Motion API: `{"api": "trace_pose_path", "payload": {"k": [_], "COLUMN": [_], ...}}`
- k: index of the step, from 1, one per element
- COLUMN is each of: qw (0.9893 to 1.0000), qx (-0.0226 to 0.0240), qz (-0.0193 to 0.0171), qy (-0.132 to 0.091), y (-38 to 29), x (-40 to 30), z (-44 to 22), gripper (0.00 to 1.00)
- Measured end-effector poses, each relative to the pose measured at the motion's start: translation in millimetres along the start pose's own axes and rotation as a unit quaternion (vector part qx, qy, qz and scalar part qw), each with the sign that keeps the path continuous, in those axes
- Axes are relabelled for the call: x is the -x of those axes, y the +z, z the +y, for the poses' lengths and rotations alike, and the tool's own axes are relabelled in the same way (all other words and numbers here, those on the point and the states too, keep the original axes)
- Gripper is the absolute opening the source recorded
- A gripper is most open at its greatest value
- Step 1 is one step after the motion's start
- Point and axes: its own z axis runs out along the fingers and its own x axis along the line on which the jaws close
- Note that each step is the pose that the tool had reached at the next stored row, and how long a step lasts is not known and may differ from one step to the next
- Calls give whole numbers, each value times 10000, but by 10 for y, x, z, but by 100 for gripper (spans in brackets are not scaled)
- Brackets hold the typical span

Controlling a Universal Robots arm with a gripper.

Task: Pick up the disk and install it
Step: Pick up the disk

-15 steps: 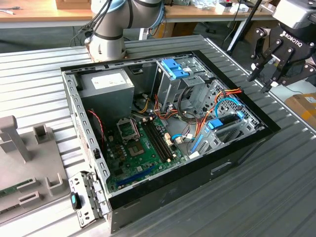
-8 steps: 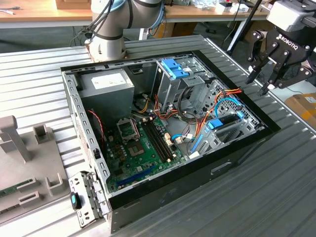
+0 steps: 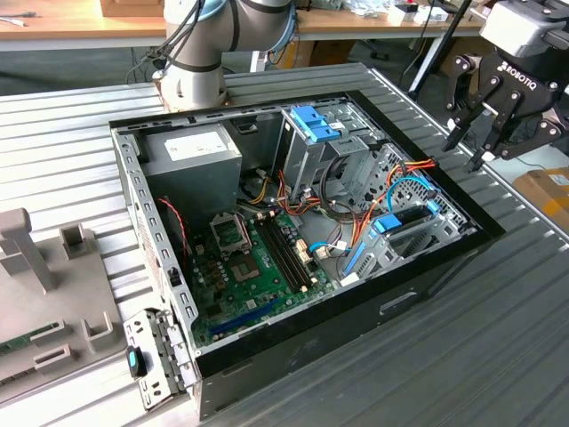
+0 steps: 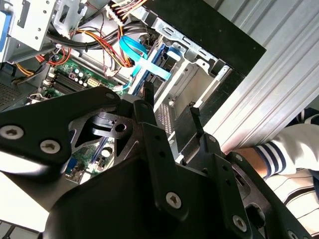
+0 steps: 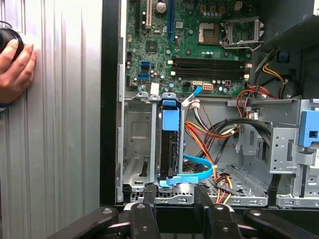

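The disk (image 5: pixel 169 144), black with a bright blue frame, stands on edge in a drive bay slot at the corner of the open computer case (image 3: pixel 427 267). In the exterior view the disk (image 3: pixel 391 224) sits near the case's right wall. My gripper (image 3: pixel 464 151) hangs above the table off the case's right side, apart from the disk, open with nothing between its fingers. In both wrist views the gripper (image 5: pixel 174 196) (image 4: pixel 172 104) points toward the bay from a distance.
Inside the case are a green motherboard (image 3: pixel 258 258), a grey box with a white sticker (image 3: pixel 191 151) and a metal cage with a blue latch (image 3: pixel 313 124). A person's hand (image 5: pixel 15 64) rests on the ribbed table beside the case; a striped sleeve (image 4: pixel 279 164) shows. A grey fixture (image 3: pixel 36 285) stands at the exterior view's left.
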Motion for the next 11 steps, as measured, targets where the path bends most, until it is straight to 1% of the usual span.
{"api": "trace_pose_path", "payload": {"k": [1,3,4,6,8,10,11], "qw": [10000,10000,10000,10000,10000,10000,10000], "qx": [0,0,0,0,0,0,0], "qz": [1,1,1,2,2,2,1], "qy": [0,-1,0,-1,2,17,18], "y": [-1,0,7,22,29,35,39], "x": [1,2,2,2,3,4,4], "z": [22,109,136,143,165,250,259], "gripper": [44,44,44,44,44,44,44]}}
